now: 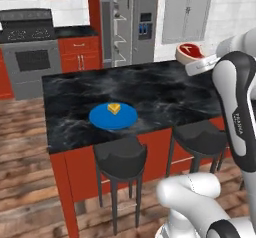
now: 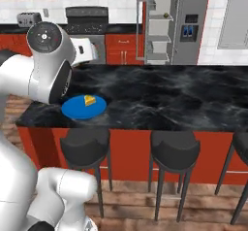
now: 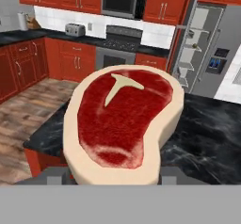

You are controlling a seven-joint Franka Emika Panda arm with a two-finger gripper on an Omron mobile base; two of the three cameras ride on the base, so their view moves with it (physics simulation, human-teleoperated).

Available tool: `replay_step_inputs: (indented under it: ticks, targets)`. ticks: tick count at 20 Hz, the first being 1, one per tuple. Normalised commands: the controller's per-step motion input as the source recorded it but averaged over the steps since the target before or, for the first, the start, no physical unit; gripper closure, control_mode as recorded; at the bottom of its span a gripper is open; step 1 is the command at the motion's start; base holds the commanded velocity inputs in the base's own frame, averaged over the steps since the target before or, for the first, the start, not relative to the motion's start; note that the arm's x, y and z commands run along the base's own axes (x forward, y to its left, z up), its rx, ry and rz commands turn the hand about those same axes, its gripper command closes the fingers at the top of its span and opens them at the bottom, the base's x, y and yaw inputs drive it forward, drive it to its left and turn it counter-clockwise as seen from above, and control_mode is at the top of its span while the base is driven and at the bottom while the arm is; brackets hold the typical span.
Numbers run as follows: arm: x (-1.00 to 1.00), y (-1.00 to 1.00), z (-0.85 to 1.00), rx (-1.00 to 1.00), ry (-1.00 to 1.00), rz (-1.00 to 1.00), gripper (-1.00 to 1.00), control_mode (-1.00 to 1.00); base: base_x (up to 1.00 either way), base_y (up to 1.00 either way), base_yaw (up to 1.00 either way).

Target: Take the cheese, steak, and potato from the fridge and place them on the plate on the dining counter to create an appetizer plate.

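Observation:
My gripper is shut on the steak, a raw-red slab with a pale fat rim and a white mark, which faces the hand camera. In the left base view the steak hangs above the far right edge of the dining counter. On the counter's near left part lies the blue plate, and the yellow cheese rests on it. From the right base the plate and cheese show beside my arm. The fridge stands open behind the counter; a small dark round thing, perhaps the potato, sits on a shelf.
Dark stools stand along the counter's near side. A stove and red cabinets line the back wall left of the fridge. My own arm blocks the left part of the right base view.

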Motion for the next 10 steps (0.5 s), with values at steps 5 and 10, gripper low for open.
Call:
replay_step_inputs:
  ticks: [5, 10]
  targets:
    - [0.0, 0.0, 0.0, 0.0, 0.0, 0.0, 1.0, 1.0, 0.7, 0.27, -0.42]
    - [0.0, 0.0, 0.0, 0.0, 0.0, 0.0, 1.0, 1.0, 0.62, 0.66, -0.4]
